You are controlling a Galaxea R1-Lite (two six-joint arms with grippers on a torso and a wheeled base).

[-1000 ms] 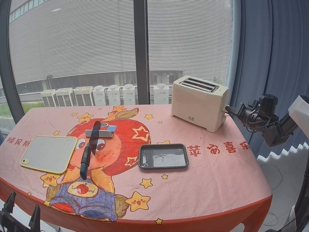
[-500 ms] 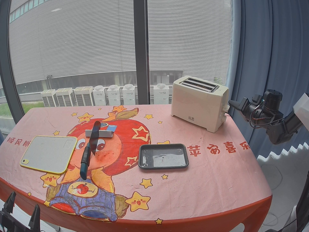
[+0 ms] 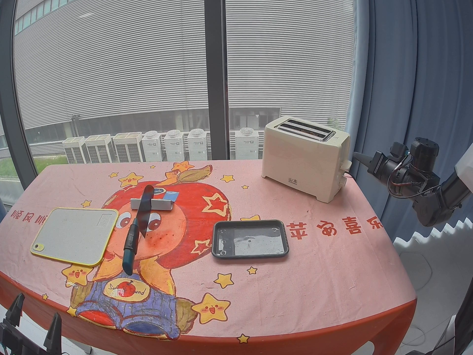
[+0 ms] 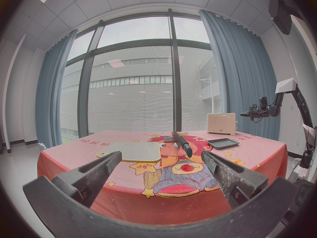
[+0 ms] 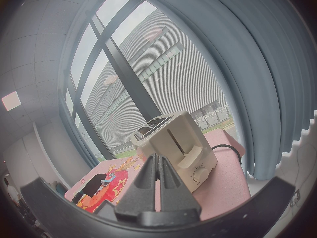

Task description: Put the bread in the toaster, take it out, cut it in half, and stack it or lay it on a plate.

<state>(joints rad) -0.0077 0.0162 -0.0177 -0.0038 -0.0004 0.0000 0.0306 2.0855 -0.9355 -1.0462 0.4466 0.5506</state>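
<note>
Hovering past table edge: right fingers, near toaster.

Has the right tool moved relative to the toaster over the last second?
Yes. The right tool has pulled back from the toaster, toward the curtain and slightly upward.

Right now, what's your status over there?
Right gripper shut, beside toaster. Left gripper open, low before table. Knife untouched beside board. Nothing blocking.
</note>
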